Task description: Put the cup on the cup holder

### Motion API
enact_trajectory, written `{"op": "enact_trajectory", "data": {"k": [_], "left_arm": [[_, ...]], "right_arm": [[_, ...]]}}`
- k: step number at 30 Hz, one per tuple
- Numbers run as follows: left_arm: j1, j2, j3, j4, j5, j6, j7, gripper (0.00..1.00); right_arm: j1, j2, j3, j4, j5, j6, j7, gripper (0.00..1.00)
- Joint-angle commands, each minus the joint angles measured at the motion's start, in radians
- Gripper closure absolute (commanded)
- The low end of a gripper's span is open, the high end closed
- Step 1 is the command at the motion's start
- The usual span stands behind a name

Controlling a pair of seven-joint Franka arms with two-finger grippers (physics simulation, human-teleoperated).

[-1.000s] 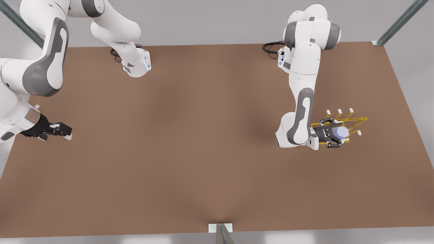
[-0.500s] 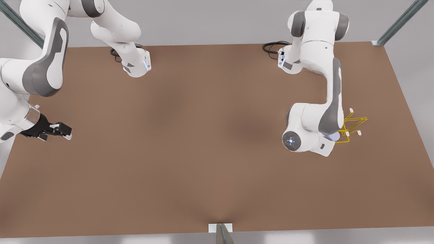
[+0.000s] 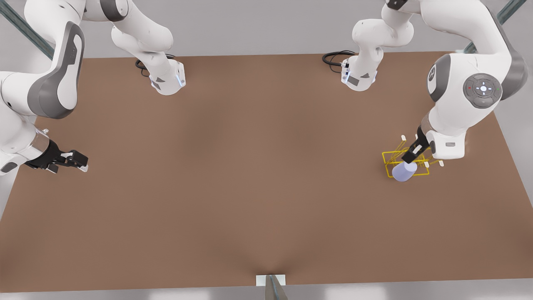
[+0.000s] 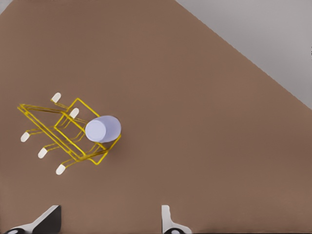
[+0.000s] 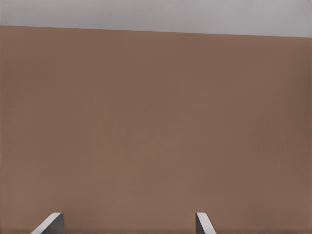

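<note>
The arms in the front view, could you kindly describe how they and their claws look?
Both arms have glossy white rounded shells with grey joint panels. Black cables coil at each base. The left arm's elbow carries a round grey disc with small coloured markings. The left claw and right claw are black; the left claw's fingertips look white.

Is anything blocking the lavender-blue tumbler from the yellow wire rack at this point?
Nothing visible does. The lavender-blue tumbler already sits on a prong of the yellow wire rack, at the end nearest the front view's left. The left gripper is open above it, apart from it. The right gripper waits, open, far across the brown table.
</note>
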Motion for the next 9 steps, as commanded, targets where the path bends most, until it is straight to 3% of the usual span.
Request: {"op": "enact_trajectory", "data": {"k": [1,9], "left_arm": [[0.000,0.001,0.000,-0.013,-0.004,0.055,0.849,0.00],[0.000,-0.004,0.000,-0.012,-0.004,0.048,0.836,0.00]], "right_arm": [[0.000,-0.001,0.000,0.001,0.001,-0.001,-0.001,0.00],[0.000,-0.001,0.000,0.001,0.001,-0.001,-0.001,0.00]]}}
